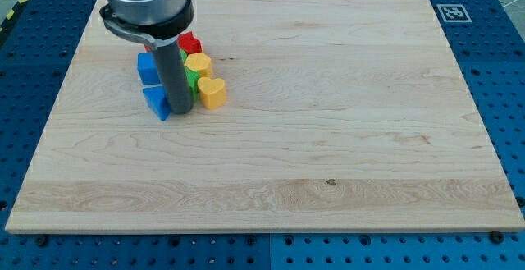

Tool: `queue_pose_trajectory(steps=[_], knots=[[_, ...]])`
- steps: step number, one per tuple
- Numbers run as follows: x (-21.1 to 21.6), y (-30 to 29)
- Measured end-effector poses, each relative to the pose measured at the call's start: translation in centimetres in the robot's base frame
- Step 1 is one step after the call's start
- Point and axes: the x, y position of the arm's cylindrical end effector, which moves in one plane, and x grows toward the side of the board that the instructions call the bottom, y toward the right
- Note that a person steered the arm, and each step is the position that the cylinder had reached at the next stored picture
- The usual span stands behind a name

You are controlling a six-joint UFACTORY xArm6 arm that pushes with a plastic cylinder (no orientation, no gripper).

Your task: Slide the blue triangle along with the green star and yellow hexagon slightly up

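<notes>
My tip (181, 110) rests on the board at the lower edge of a tight cluster of blocks in the view's upper left. The blue triangle (156, 102) lies just left of the tip, touching it. A green block (192, 80), mostly hidden behind the rod, sits right above the tip; its shape cannot be made out. The yellow hexagon (198, 63) lies above the green block. A yellow heart (212, 92) lies to the tip's right.
A blue cube (148, 66) sits at the cluster's left. A red block (190, 43) sits at the cluster's top, partly behind the arm's body. The wooden board (328, 139) has a fiducial marker (450, 12) beyond its upper right corner.
</notes>
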Motion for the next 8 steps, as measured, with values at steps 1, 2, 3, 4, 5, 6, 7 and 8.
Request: queue_pose_trajectory(steps=[1, 2, 3, 4, 5, 6, 7, 8], knots=[[0.5, 0.0], [0.7, 0.0], [2.4, 1.1], [2.7, 0.6], [2.7, 0.3], [2.7, -1.4], [2.7, -2.2], [2.4, -2.2]])
